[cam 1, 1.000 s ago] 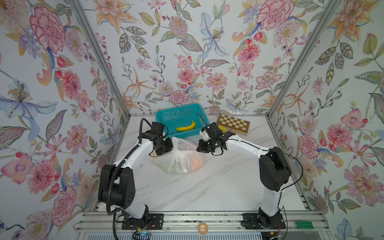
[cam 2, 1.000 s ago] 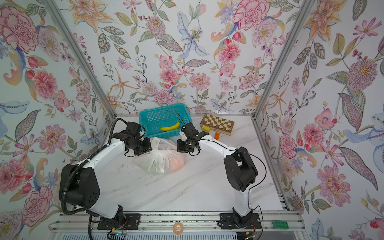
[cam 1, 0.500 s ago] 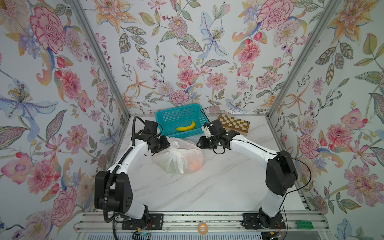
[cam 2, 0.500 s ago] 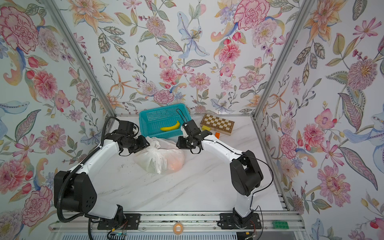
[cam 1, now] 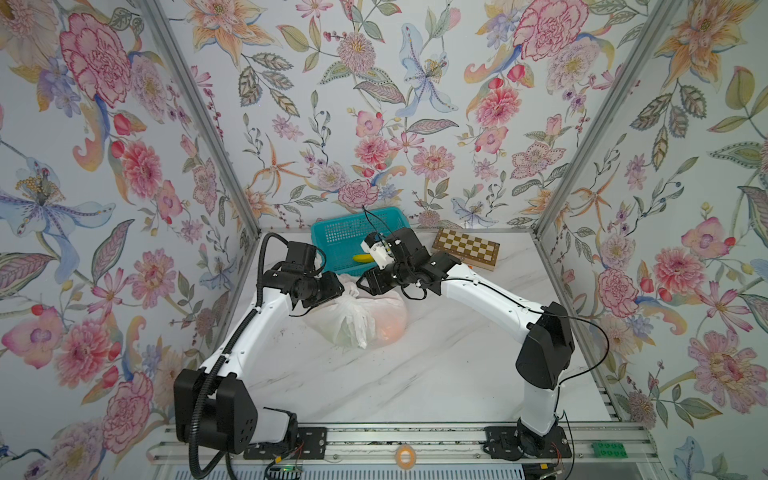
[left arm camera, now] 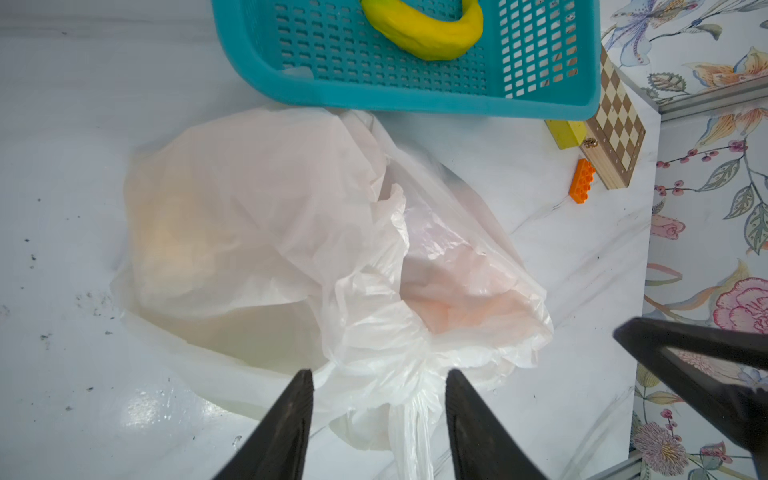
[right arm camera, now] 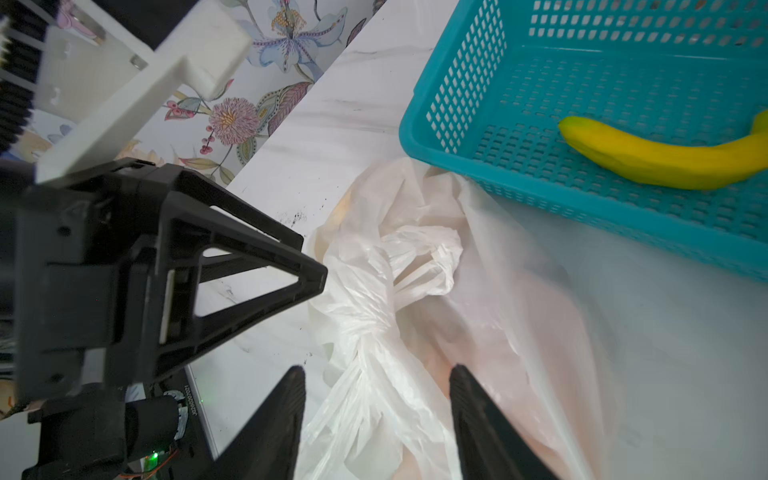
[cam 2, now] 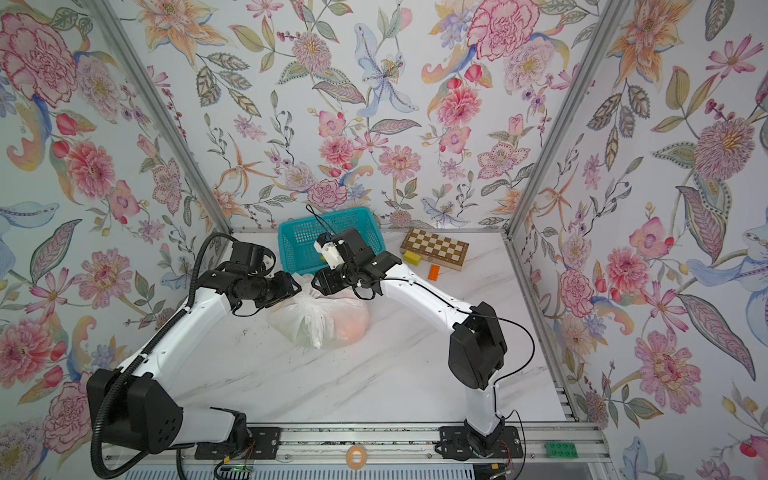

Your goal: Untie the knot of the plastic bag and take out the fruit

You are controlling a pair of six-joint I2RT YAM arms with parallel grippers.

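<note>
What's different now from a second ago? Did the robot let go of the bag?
Yes, it seems so. The left gripper and right gripper were pinched shut at the top of the plastic bag. Now both have opened and hold nothing, with crinkled plastic lying below their fingers. The bag has stayed in place, the knot is still tied, and the teal basket and banana have not moved.

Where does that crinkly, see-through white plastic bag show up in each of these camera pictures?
Top view: the crinkly translucent white plastic bag sits below and slightly left of centre.
Top view: much the same spot, a little further left.
Left wrist view: it fills the middle.
Right wrist view: it takes up the lower middle.
Shared landmark: the teal mesh basket, right next to the bag everywhere.
</note>
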